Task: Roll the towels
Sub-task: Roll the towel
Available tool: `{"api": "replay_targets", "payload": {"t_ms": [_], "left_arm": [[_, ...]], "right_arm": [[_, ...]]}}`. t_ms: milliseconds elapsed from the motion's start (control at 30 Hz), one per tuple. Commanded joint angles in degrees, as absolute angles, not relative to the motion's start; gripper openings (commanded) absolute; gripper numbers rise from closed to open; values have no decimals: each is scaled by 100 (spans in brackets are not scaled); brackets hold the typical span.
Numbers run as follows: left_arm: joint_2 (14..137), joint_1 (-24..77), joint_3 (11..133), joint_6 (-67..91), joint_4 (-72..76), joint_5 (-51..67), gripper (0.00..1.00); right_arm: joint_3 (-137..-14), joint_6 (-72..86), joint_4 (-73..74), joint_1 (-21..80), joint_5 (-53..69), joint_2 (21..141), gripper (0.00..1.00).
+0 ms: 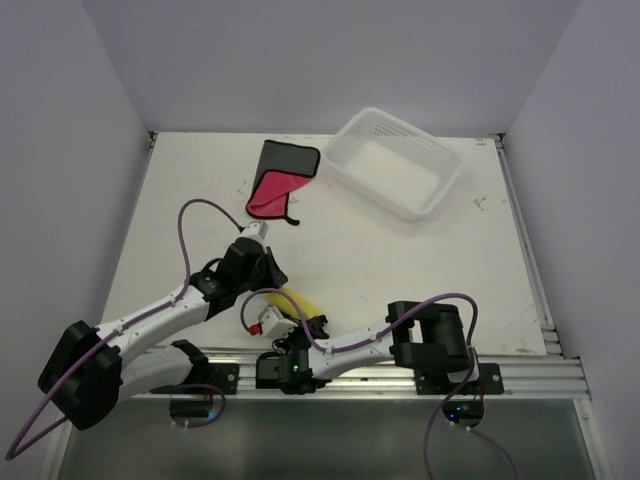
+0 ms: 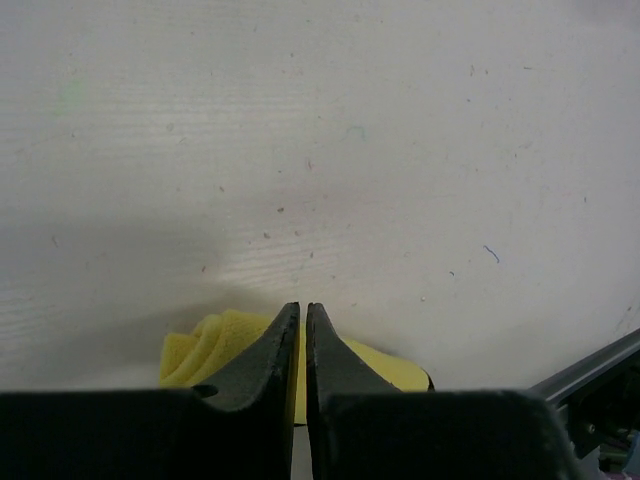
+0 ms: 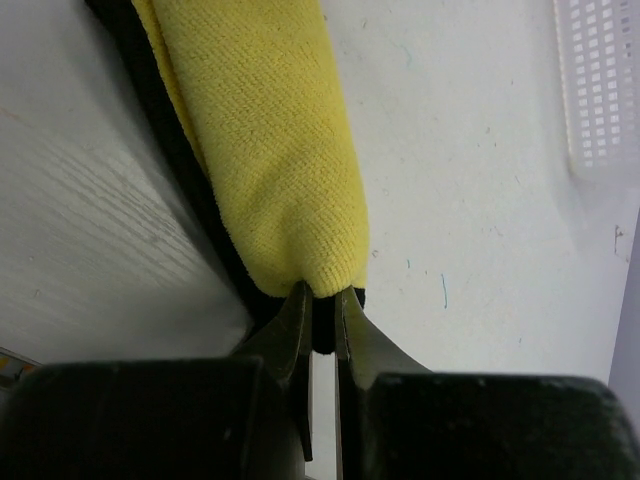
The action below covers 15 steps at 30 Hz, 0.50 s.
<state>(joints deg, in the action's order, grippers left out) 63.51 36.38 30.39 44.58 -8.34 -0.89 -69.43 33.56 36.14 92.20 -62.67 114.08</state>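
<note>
1. Low in the top view's centre, the yellow towel [image 1: 298, 302] lies on the tabletop [image 1: 400, 260].
2. The right claw [image 3: 320, 300] pinches its end; the left claw [image 2: 303, 315] is closed just over it.
3. It looks soft and limp, so hold it by the edges.

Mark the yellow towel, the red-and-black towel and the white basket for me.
yellow towel [image 3: 270, 150], right wrist view, middle of the roll.
red-and-black towel [image 1: 270, 190], top view, red flap.
white basket [image 1: 395, 165], top view, bare floor.
</note>
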Motion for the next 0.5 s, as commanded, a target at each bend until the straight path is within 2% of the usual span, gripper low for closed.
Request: {"api": "replay_targets", "payload": {"t_ms": [0,267,467], "left_arm": [[6074,3595,2822,4684,-923,-229,10],[5871,3595,2278,5027,-106,860,9],[5950,3612,1934,5212,421,1151,7]], "right_arm": [[-7005,3419,3630,9246,-6416,11347,0],[-6733,3384,3349,9211,-6293,11083,0],[-6592,3507,3270,9149,-6187,10872,0]]}}
